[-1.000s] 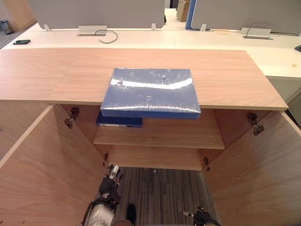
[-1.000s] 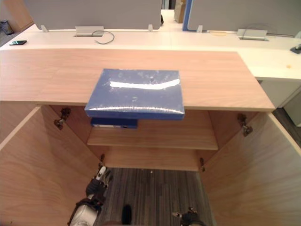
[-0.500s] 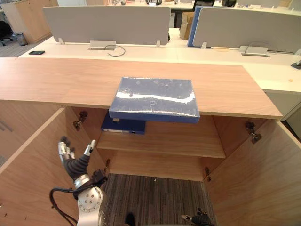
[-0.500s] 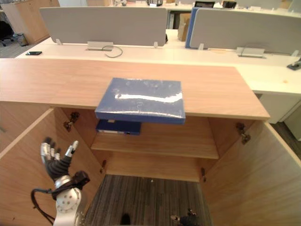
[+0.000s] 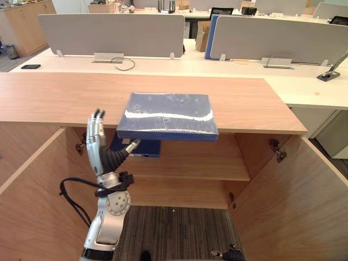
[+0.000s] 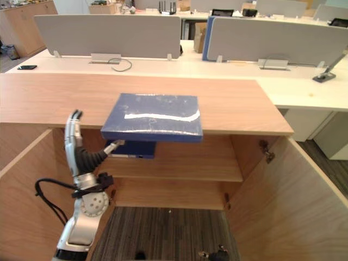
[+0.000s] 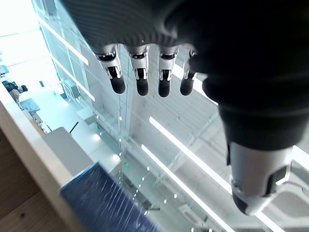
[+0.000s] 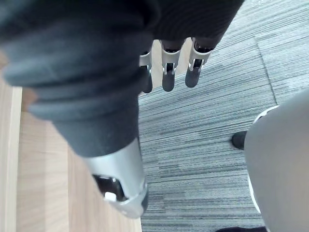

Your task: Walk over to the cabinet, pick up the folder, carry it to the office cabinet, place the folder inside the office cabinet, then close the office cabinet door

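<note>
A blue folder [image 5: 167, 115] lies flat on the wooden cabinet top [image 5: 54, 98], its front edge jutting over the open cabinet. My left hand [image 5: 102, 151] is raised just left of and below that front edge, open, fingers straight up and thumb pointing toward the folder without touching it. The left wrist view has the straight fingers [image 7: 139, 76] above the folder's corner [image 7: 104, 203]. My right hand [image 8: 168, 72] hangs low over the carpet, open and holding nothing, and it also peeks in at the lower edge [image 5: 228, 253].
Both cabinet doors stand open, the left door [image 5: 32, 201] and the right door [image 5: 307, 201]. A second blue folder [image 5: 142, 148] lies on the inner shelf [image 5: 201, 166]. Behind are white desks with grey dividers [image 5: 109, 33] and a phone [image 5: 30, 66].
My left hand has risen from a little below the cabinet top's height up to the folder's front-left corner, staying open. The camera has tilted upward. The folder has not moved.
</note>
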Controlling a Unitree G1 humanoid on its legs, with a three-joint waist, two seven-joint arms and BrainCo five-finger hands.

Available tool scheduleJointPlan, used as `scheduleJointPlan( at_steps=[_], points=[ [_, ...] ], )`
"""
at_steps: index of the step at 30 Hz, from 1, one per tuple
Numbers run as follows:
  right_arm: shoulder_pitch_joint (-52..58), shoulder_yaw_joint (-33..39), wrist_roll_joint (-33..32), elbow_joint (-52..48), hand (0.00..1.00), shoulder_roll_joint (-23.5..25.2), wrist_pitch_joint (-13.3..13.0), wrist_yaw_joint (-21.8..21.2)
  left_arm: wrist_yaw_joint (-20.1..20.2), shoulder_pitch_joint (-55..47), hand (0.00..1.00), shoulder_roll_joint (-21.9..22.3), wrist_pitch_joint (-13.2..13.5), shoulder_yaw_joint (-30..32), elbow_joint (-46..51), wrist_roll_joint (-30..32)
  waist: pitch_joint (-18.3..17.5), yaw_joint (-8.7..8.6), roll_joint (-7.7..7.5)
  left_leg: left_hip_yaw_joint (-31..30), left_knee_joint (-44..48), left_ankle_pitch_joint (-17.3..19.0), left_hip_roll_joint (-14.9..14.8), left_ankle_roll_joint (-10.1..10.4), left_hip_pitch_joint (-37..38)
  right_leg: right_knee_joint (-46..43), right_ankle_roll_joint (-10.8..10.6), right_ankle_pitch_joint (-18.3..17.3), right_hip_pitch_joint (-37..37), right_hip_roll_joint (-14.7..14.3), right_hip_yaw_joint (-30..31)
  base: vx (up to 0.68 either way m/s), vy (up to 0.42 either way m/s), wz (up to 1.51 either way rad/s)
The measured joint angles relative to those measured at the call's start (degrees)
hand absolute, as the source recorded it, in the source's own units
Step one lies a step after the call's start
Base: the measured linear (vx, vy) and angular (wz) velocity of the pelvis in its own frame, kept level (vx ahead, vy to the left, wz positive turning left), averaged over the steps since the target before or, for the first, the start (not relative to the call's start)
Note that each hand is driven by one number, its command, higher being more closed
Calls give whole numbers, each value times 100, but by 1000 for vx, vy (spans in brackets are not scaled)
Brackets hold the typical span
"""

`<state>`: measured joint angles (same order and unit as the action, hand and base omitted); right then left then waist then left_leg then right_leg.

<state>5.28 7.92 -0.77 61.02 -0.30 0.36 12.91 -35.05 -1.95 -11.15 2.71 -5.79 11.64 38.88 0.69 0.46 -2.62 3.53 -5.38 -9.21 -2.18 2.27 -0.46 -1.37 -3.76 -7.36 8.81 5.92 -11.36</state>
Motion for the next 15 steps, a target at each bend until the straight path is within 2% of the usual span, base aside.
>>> scheduleJointPlan(
  at_steps=[7, 15],
  points=[
    [-106, 227, 150, 77, 0, -62, 60, -150, 416, 409, 0, -568, -17, -149, -531, 450, 0, -101, 5, 32, 29, 29, 4, 6, -52, 20, 3, 3, -88, 5, 96, 38, -6, -8],
    [-121, 451, 196, 133, 0, -149, 62, -163, 557, 949, 0, -1025, -41, -386, -915, 786, -7, -189, 28, 29, 27, 31, 1, 6, -38, 8, 8, 8, -133, 15, 159, -5, 3, -4]
  ],
)
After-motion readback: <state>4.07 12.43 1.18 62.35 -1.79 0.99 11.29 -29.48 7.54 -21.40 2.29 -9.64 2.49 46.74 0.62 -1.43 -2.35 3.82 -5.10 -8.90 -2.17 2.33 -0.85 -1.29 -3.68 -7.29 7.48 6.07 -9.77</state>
